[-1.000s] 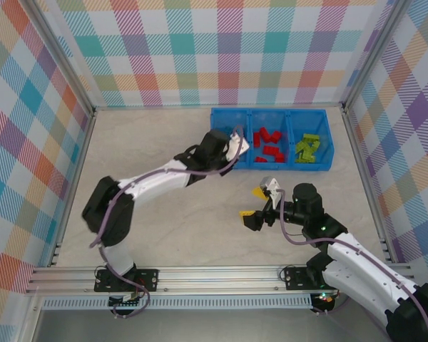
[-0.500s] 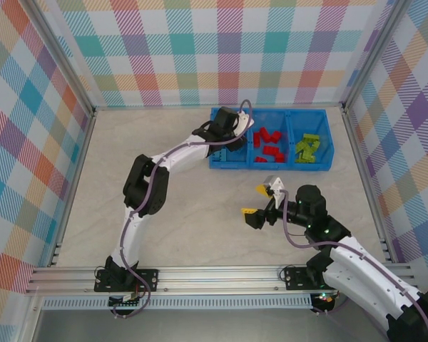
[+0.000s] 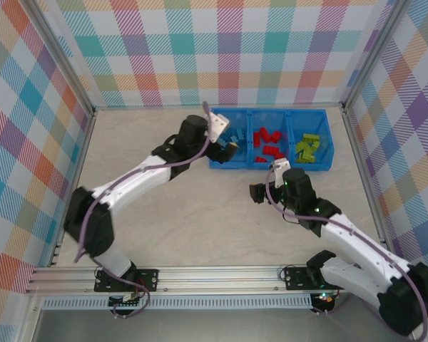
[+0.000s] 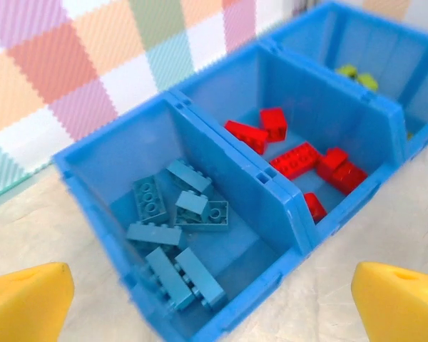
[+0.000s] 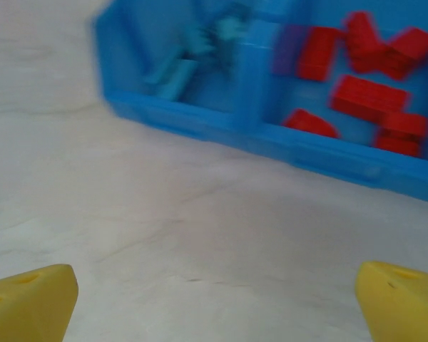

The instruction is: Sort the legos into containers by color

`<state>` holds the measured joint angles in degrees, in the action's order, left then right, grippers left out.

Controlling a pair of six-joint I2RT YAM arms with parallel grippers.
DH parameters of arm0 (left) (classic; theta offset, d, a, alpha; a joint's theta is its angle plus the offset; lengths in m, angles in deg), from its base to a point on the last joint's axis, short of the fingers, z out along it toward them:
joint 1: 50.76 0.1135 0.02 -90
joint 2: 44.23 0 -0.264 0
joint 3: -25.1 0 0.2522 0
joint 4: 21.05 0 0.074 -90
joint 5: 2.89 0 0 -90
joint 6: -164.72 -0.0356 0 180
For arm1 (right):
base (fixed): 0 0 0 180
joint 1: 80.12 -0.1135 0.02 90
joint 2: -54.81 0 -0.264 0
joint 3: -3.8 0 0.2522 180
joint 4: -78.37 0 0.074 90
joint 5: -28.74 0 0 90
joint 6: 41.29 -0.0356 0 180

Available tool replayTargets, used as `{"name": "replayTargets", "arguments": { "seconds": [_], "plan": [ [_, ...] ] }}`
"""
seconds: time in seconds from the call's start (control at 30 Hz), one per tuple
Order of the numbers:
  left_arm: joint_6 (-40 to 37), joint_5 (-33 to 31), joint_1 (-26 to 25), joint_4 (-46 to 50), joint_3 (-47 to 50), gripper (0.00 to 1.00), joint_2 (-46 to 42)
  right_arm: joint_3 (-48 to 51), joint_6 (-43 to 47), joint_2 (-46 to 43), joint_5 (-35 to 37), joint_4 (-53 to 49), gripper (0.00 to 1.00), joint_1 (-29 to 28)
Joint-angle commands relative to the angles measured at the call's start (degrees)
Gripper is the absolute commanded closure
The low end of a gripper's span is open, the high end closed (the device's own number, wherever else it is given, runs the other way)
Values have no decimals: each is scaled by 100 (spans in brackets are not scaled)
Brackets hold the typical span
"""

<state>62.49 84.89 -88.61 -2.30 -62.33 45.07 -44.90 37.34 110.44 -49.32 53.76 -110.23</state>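
In the bright blue plastic bin, all the small studded plastic bricks seem sorted by colour, with the left gripper and right gripper spread wide, empty.

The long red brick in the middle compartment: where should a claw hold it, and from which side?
Probably its two long side faces, near the middle, coming straight down from above. The long red brick lies flat, studs up, and the bin walls block a sideways approach. Another red brick crowds one end.
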Motion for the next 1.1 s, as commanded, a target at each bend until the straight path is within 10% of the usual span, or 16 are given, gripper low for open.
{"name": "replayTargets", "arguments": {
  "seconds": [0.0, 0.33, 0.53, 0.9, 1.07],
  "plan": [
    [625, -691, -19, 36, 763, 0, -630, -250, -404, 552, 963, -584, 0, 623],
    [1004, -2671, 627, -630, 3700, 3, -3089, -206, -10, 1671, 1425, 687, 0, 1897],
    [1381, -3226, 1218, -935, 4228, 5, -3008, -105, -91, 2778, 1104, 2156, 0, 2399],
    [1502, -2219, 2606, -2907, 5058, 1, -1870, 1385, 1070, 3459, -661, 6801, 0, 2835],
    [1222, -1580, 3024, -3626, 4721, 0, -927, 1369, 963, 3347, -425, 6514, 0, 2813]
  ]
}}
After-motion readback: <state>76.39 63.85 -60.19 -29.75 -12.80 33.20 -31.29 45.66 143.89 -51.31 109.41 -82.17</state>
